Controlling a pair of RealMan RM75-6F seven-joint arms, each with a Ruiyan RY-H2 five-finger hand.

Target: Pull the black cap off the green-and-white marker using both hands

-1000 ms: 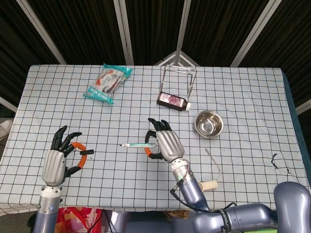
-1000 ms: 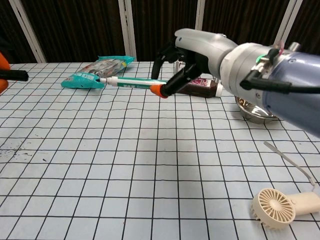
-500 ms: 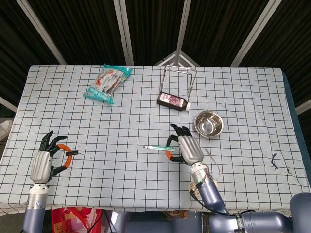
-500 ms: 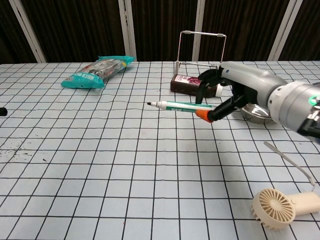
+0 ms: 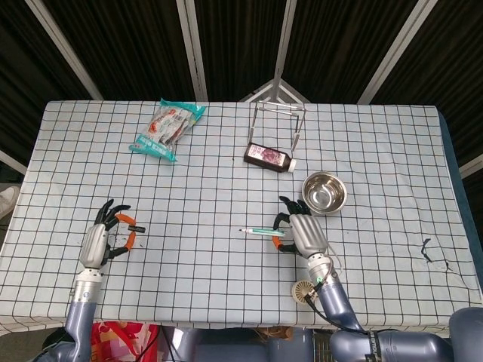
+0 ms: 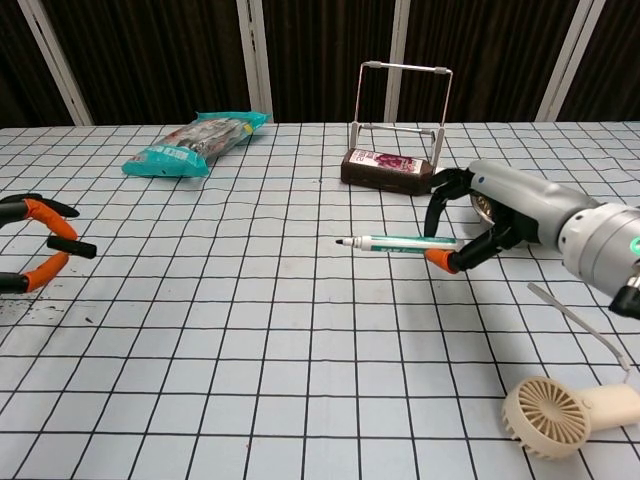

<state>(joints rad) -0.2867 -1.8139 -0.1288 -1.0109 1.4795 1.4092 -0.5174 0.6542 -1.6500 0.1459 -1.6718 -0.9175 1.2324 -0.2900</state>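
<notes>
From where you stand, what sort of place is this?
Probably a robot test bench in a lab, not a home: a table under a gridded cloth, dark curtains with metal struts behind, and unrelated props such as a snack bag and a steel bowl.

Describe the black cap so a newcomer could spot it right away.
Start at the table's near-left corner, where the left robot hand hovers over the checked cloth. The black cap is the short dark cylinder pinched at its orange fingertips. Unlike the marker in the right robot hand, it is tiny and all black.
</notes>
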